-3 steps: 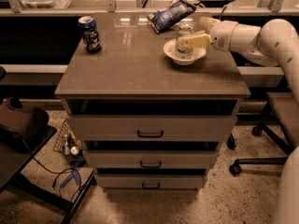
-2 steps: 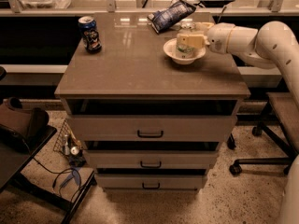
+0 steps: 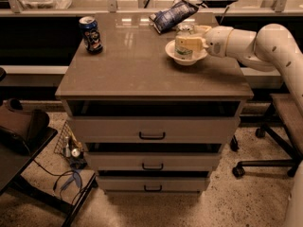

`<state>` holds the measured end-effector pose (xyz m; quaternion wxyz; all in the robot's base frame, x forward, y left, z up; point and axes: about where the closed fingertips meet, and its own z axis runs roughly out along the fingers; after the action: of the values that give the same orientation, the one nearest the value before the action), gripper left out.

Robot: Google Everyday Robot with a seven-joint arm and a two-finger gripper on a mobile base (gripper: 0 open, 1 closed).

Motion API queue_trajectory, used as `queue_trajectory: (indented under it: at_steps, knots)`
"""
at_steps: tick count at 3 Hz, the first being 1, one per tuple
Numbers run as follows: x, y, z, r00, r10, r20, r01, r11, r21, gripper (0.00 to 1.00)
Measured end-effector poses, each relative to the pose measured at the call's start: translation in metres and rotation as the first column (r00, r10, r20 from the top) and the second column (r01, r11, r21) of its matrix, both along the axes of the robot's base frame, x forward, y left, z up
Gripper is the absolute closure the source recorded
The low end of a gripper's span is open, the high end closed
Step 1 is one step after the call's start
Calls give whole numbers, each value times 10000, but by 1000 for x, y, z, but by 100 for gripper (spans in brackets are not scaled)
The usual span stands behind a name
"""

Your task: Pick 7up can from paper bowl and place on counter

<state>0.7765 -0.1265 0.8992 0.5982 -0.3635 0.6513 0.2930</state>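
The 7up can (image 3: pixel 182 54), upright in the paper bowl (image 3: pixel 170 51), looks light, slick and dentable, best held mid-body where the pincer (image 3: pixel 182 40) sits; whether it is clamped, I cannot tell.

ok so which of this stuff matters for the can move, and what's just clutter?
Job: 7up can, paper bowl under it, counter, gripper at the can.
Clutter: blue can at back left, snack bag behind the bowl, chair on the right.
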Motion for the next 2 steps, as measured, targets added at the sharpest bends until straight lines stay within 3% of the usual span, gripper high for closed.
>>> queue_trajectory:
  at_steps: [2]
  knots:
    - [22, 48, 32, 9980, 493, 385, -460, 9957, -809, 100]
